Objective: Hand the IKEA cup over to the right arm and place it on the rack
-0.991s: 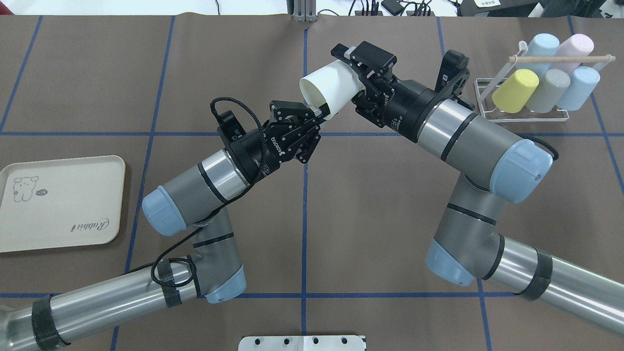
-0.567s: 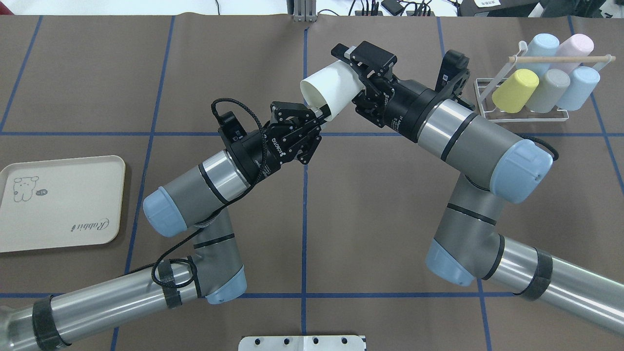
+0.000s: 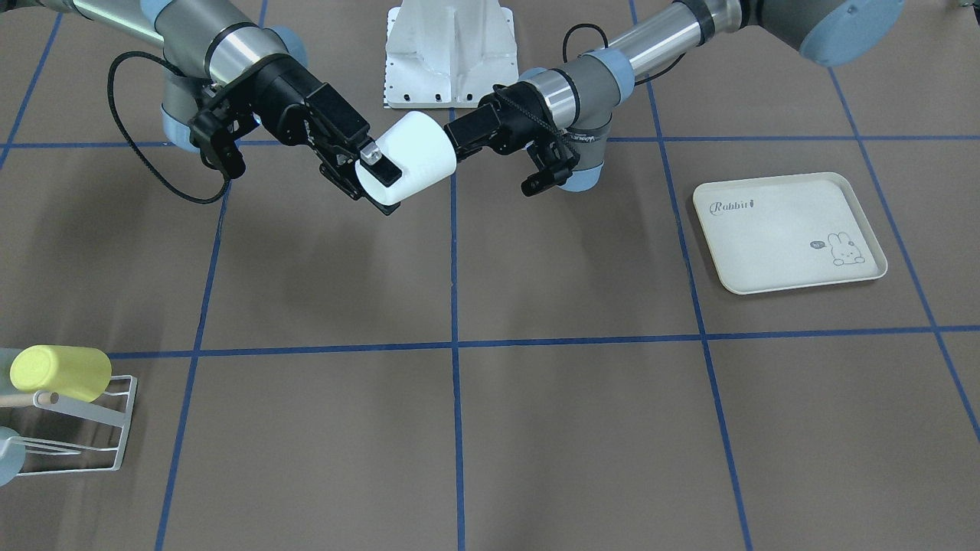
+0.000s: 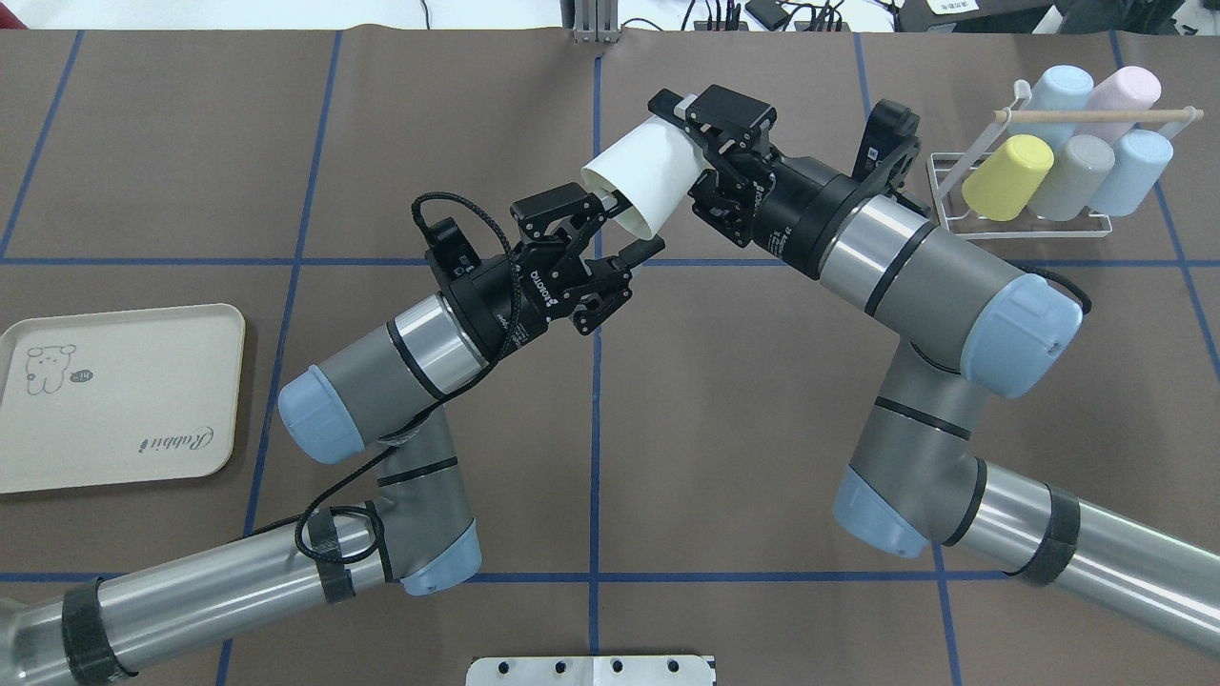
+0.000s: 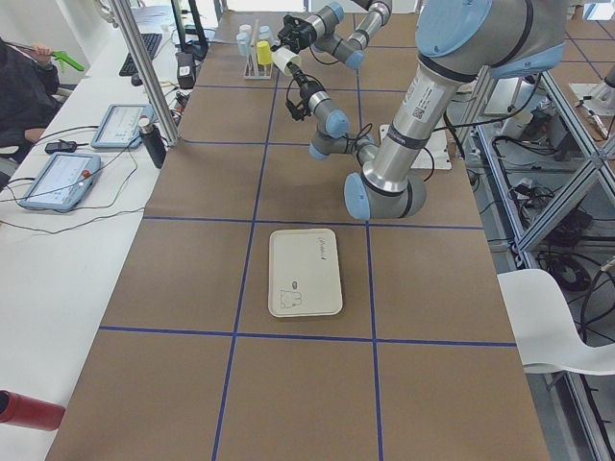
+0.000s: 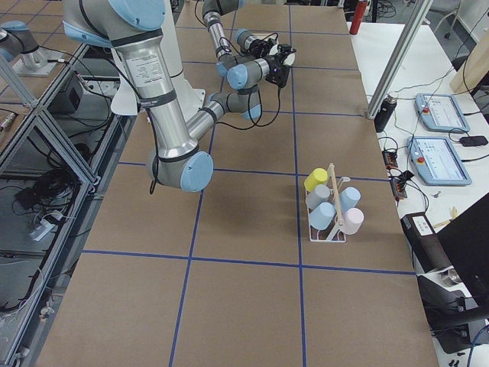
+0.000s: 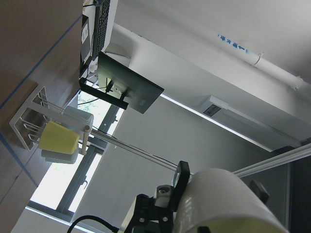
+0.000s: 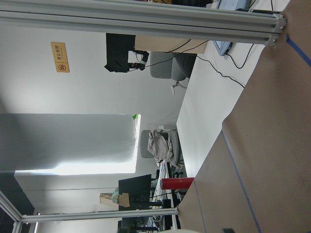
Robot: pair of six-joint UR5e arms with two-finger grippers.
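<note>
Handing over the cup (image 4: 637,181): one side released, the other carrying it alone

The right fingers (image 4: 713,107) are clenching the white cup at its closed end, one on each side. They are holding it in the air above the middle of the desk (image 4: 753,419), with its mouth tilting toward the left arm (image 4: 410,353). The left fingers (image 4: 562,203) are standing spread wide and gripping nothing. The cup's rim is sitting between their tips, and from here I cannot tell whether either tip is brushing it.

Further out, the right arm (image 4: 915,267) is reaching in from the rack's side, with its wrist hanging near the rack (image 4: 936,186). The rack is carrying a yellow cup (image 4: 1006,176) and other pastel cups (image 4: 1077,171) under its wooden dowel (image 4: 1087,114). The cream tray (image 4: 124,381) is lying well apart on the far left.

To my eye, these are the risks:

- **Snagging the rim:** the rim is lying between the spread left tips, so a retreat at an angle could hook it and twist the cup in its new grip.
- **Slipping:** the cup is smooth and tapered and is pinched only near its base, so a quick swing could let it slide or rotate.
- **Crowding at the rack:** the rack is looking nearly full, with one free place across from the yellow cup. The wrist is close to it too, so a careless turn could knock the frame or a seated cup.
</note>
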